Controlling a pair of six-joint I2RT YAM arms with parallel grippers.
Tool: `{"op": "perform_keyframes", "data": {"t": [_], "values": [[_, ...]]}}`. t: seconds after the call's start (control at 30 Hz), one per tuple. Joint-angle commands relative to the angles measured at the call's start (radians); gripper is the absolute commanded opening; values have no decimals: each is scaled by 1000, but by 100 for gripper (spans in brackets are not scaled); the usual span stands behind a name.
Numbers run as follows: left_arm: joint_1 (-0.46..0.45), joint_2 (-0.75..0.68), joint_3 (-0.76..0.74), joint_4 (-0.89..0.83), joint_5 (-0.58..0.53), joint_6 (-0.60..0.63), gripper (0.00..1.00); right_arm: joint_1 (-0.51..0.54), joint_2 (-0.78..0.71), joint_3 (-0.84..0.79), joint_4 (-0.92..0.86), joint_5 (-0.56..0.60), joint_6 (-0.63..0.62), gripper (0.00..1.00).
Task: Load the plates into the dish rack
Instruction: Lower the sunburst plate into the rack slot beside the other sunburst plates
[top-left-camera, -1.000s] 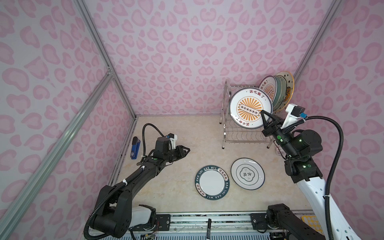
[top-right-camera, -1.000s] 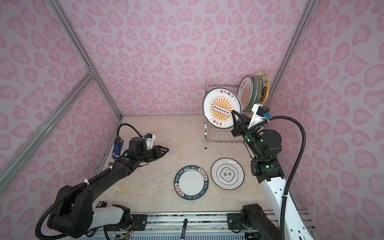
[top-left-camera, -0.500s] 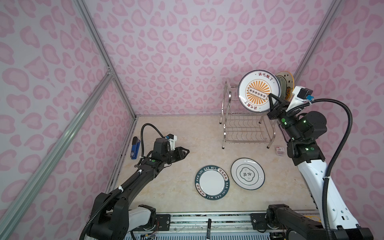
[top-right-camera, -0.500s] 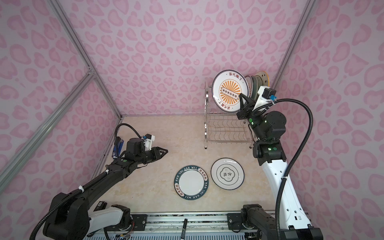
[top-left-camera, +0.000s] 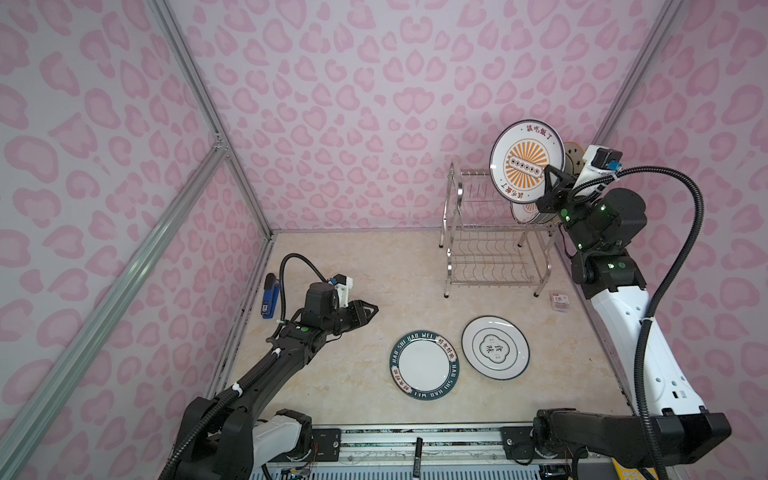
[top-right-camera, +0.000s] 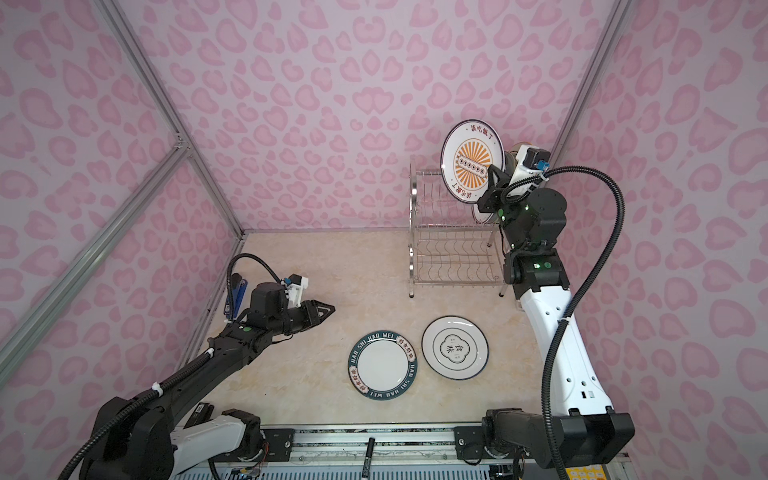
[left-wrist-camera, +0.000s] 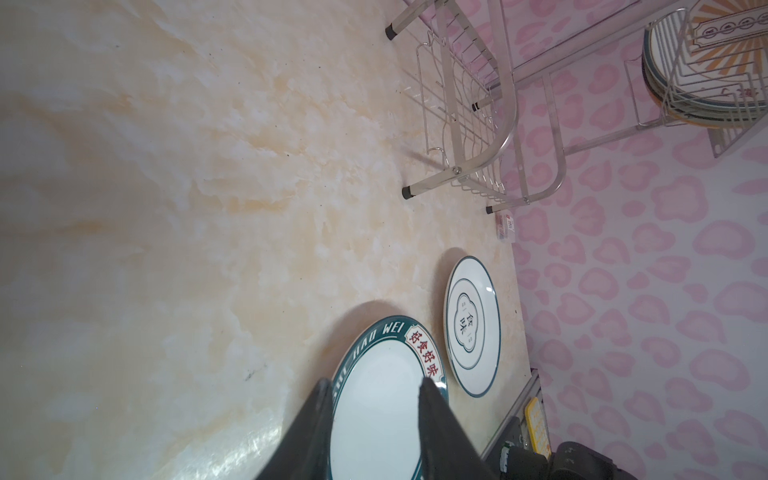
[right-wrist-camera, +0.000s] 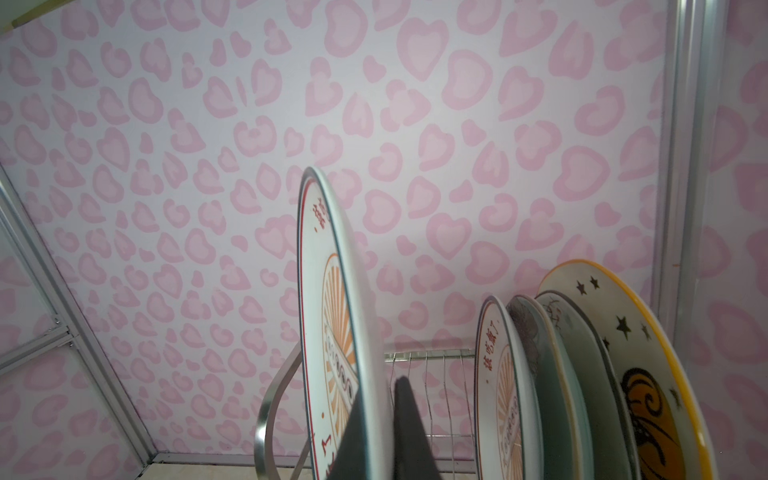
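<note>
Above the dish rack (top-left-camera: 494, 266) at two o'clock, the right gripper (top-left-camera: 549, 179) pinches an upright sunburst plate (top-left-camera: 524, 160), seemingly over a free slot, needing a straight descent beside the racked plates (right-wrist-camera: 561, 374).

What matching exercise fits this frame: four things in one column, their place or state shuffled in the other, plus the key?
Things
1. raised sunburst plate
2. teal-rimmed plate
3. star plate
4. left gripper

Places or states
A. open and empty, above the table
B. standing in the upper tier of the dish rack
C. clamped on edge by the right gripper
D. lying flat on the table

Pairs: 1-C, 2-D, 3-B, 4-A
</note>
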Motion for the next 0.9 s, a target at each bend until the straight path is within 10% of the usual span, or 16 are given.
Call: {"op": "perform_keyframes", "data": {"t": [0.0,0.87], "values": [[2,-13,19,-16,-7,27,37,3,22,33,-24,75,-40,0],[2,-29,33,-75,-23,52,37,195,256,233,-210,589,-327,0]]}}
